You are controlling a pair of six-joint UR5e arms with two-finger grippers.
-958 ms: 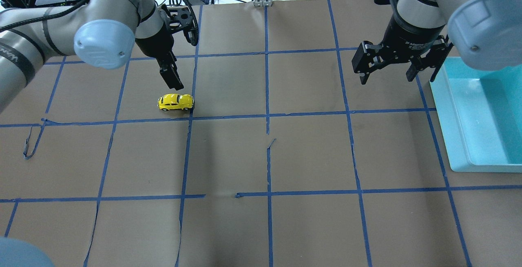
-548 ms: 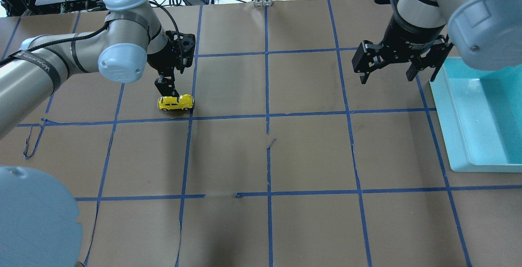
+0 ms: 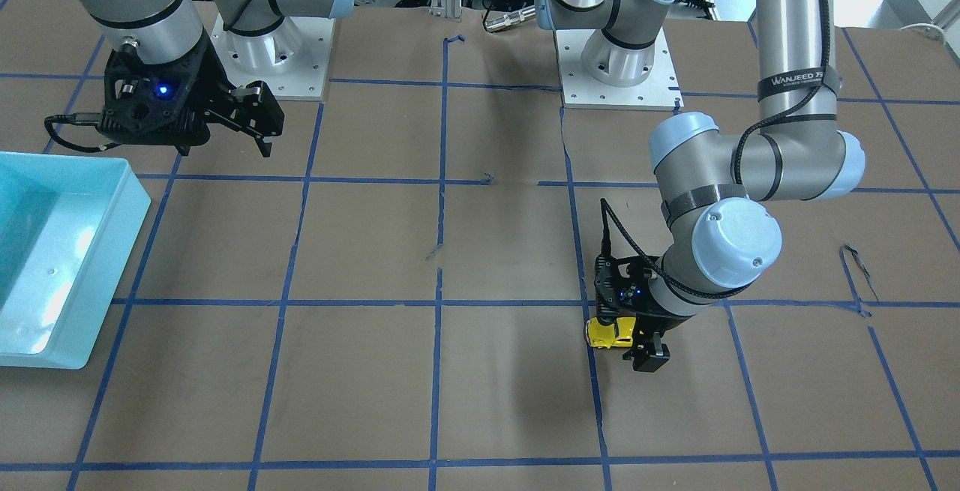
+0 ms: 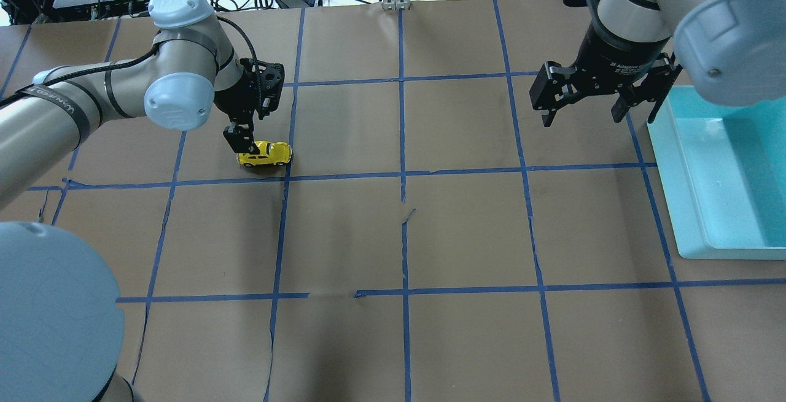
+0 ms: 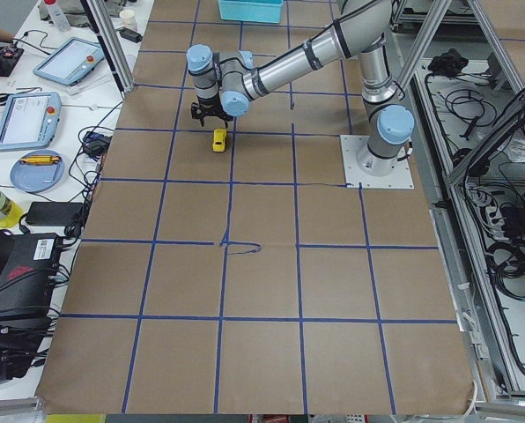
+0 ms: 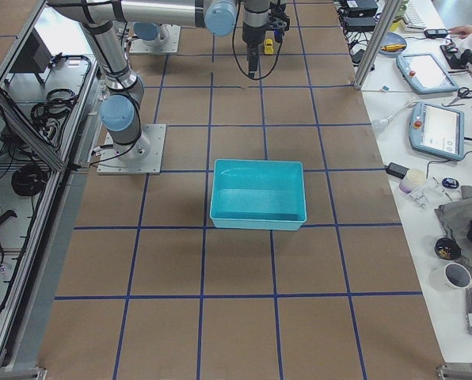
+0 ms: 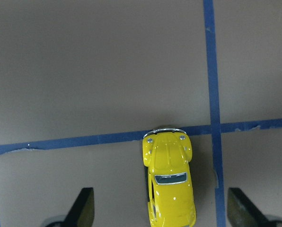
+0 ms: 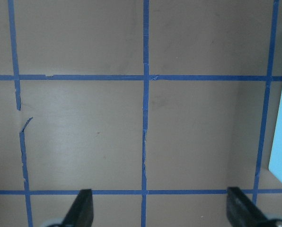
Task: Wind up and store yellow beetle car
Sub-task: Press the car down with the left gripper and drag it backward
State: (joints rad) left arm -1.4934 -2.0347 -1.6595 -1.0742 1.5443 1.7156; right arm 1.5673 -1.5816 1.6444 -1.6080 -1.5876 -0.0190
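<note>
The yellow beetle car (image 4: 268,154) stands on its wheels on the brown table, next to a blue tape crossing. It also shows in the front view (image 3: 604,332) and the left wrist view (image 7: 169,189). My left gripper (image 4: 245,146) is open and low over the car's rear. In the left wrist view (image 7: 162,210) its fingers stand wide apart on either side of the car, not touching it. My right gripper (image 4: 582,115) is open and empty. It hangs above the table beside the teal bin (image 4: 675,169).
The teal bin (image 3: 139,202) sits on the table on my right and looks empty (image 6: 258,223). Blue tape lines mark squares on the brown paper. Cables, tablets and boxes lie past the table's far edge.
My left arm has swung down and brought its open gripper low over the car. The car and my right arm have not moved.
</note>
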